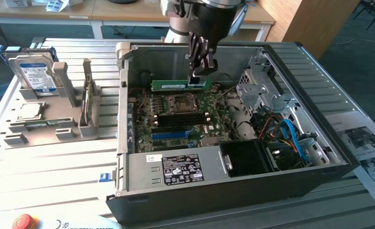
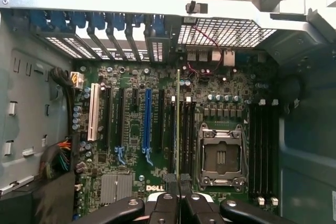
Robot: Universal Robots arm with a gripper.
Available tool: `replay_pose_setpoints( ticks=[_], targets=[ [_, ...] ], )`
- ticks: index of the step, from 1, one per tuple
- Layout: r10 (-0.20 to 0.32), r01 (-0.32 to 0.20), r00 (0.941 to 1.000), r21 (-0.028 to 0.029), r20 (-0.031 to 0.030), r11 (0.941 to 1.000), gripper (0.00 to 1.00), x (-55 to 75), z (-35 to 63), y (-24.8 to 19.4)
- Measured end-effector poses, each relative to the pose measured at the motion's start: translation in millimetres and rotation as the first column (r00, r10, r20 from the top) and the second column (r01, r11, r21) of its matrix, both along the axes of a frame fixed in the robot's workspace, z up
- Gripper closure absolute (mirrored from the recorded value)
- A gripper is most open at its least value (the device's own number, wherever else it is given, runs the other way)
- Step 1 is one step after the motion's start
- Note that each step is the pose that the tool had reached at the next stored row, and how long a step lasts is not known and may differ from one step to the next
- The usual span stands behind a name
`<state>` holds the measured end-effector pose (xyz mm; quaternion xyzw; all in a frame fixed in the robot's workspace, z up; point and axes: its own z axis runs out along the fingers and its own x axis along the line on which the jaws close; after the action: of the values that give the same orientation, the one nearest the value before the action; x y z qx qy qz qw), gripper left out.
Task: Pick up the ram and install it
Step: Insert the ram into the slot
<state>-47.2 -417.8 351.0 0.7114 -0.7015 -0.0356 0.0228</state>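
Exterior view: ram (image 1: pixel 172 85) near CPU socket (image 1: pixel 179 104)

green ram (image 1: pixel 181 85), black claw (image 1: pixel 199 75), blue slot (image 2: pixel 147 121) on dark green motherboard (image 2: pixel 134 129)

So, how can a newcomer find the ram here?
Look into the open computer case, over its motherboard. The gripper holds the ram there: a long, narrow green stick on edge, unlike the black slots and blue slot fixed in the board.

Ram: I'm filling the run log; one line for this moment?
object: ram | jaws: shut on ram | location: over motherboard, inside case
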Motion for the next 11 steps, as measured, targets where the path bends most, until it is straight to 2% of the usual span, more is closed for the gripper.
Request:
replay_pose_setpoints(
  ticks=[11],
  targets=[
    [0.0,0.0,1.0,0.0,0.0,1.0,0.88,0.0,-18.3,0.0]
  ],
)
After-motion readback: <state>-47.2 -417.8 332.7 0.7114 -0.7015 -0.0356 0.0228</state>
